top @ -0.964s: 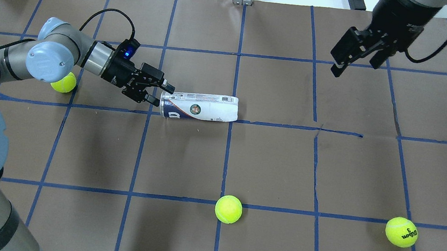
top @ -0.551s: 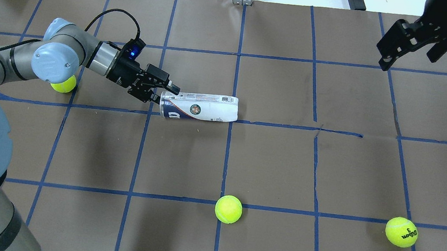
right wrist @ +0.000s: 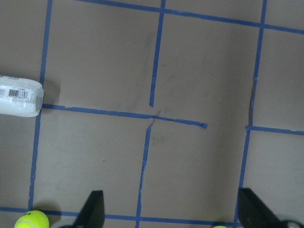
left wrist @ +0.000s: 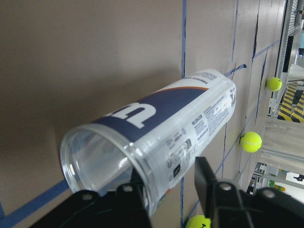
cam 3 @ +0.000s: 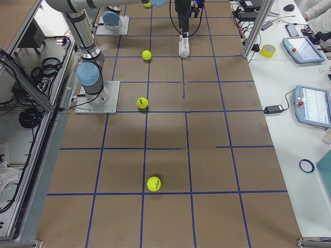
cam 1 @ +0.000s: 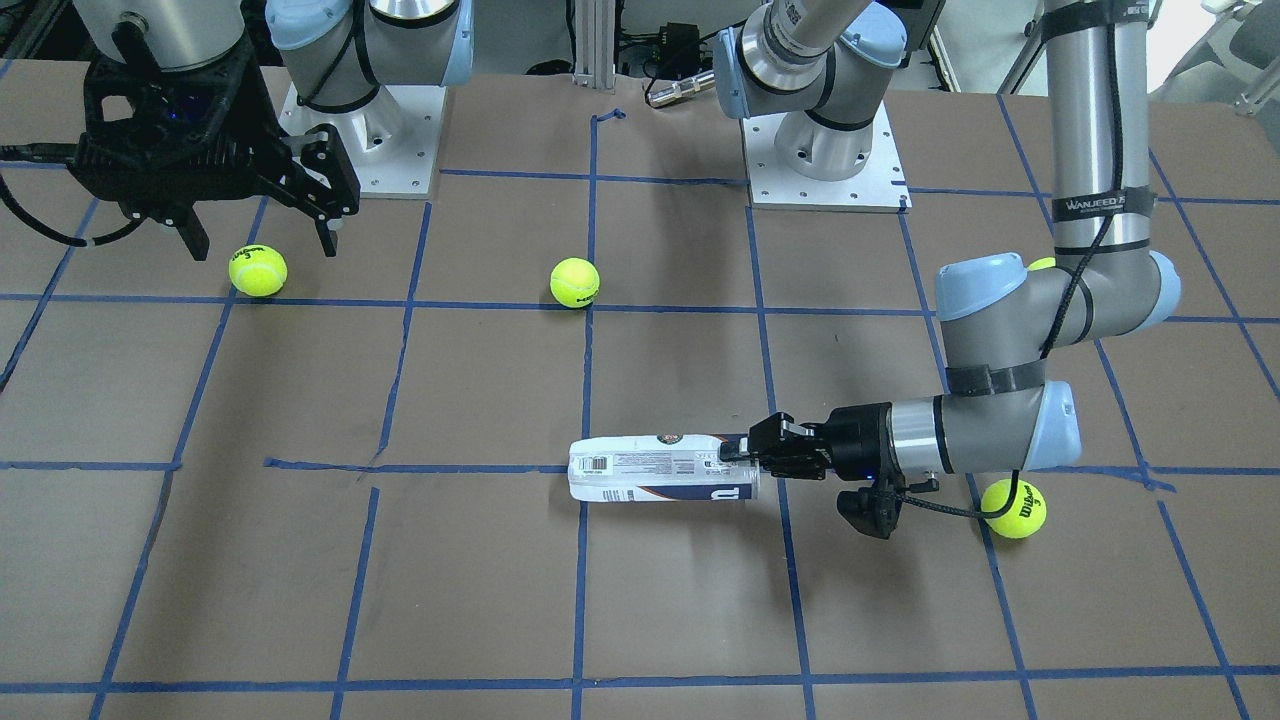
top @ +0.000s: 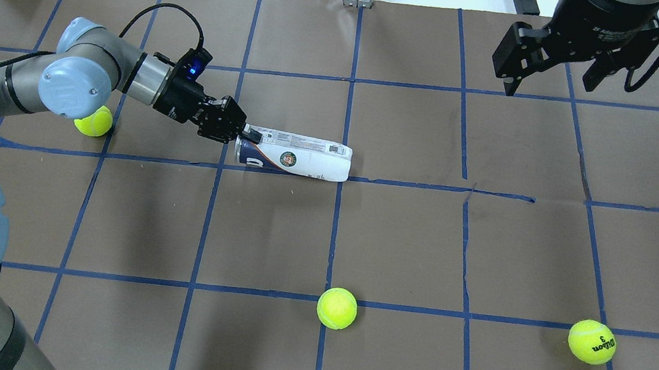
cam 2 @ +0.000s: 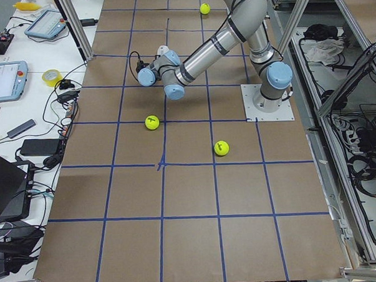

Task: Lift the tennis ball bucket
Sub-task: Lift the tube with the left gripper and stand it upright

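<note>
Left wrist-mounted view: left claw [left wrist: 168, 175] clamps the open rim of the can [left wrist: 156, 114]; right claw [right wrist: 170, 199], out of view, gapes wide, well away, holding nothing.

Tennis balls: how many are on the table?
5 balls: one beside the left arm, one in the middle, one further right, one close to the robot on its left, one near the table's far right end. Others may be hidden.

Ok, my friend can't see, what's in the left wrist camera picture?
A clear plastic tube-shaped can with a white and navy label lies on its side on brown paper, open end toward the camera. The left gripper's black fingers sit at its rim; yellow-green tennis balls lie beyond.
</note>
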Tool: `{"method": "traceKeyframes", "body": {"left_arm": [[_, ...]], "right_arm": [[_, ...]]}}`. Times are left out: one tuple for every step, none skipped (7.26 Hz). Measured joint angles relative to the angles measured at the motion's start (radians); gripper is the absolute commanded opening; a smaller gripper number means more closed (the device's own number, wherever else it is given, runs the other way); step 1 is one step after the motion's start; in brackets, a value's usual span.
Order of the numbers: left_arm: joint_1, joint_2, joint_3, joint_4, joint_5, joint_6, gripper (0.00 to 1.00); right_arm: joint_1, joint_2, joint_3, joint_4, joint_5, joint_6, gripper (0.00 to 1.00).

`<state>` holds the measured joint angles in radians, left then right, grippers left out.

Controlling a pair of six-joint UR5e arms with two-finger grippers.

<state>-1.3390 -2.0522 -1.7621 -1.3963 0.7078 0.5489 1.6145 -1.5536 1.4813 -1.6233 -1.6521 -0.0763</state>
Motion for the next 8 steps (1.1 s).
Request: {"method": "traceKeyframes", "body": {"left_arm": [[-0.005,0.047,0.003,-0.002,0.005,-0.099,0.0],[-0.01,0.1,0.005,-0.006,0.008,-0.192,0.0],[-0.014,0.154,0.007,-0.012,0.007,-0.277,0.0],[-0.026,0.207,0.01,-0.011,0.005,-0.364,0.0],[-0.055,0.251,0.023,-0.002,0.009,-0.454,0.0],[-0.104,0.281,0.063,0.023,0.056,-0.564,0.0],[-0.172,0.289,0.126,0.057,0.171,-0.659,0.0],[-0.245,0.288,0.184,0.076,0.323,-0.712,0.0]], "right_arm": [[0.005,0.001,0.016,-0.051,-0.009,0.021,1.0],[0.006,0.0,0.032,-0.077,-0.008,0.032,1.0],[0.005,-0.003,0.046,-0.088,-0.004,0.035,1.0],[0.003,-0.008,0.05,-0.091,0.0,0.033,1.0],[0.002,-0.014,0.049,-0.093,0.005,0.032,1.0],[0.0,-0.019,0.048,-0.094,0.028,0.035,1.0],[-0.004,-0.019,0.046,-0.095,0.065,0.035,1.0],[-0.007,-0.02,0.046,-0.096,0.084,0.033,1.0]]}}
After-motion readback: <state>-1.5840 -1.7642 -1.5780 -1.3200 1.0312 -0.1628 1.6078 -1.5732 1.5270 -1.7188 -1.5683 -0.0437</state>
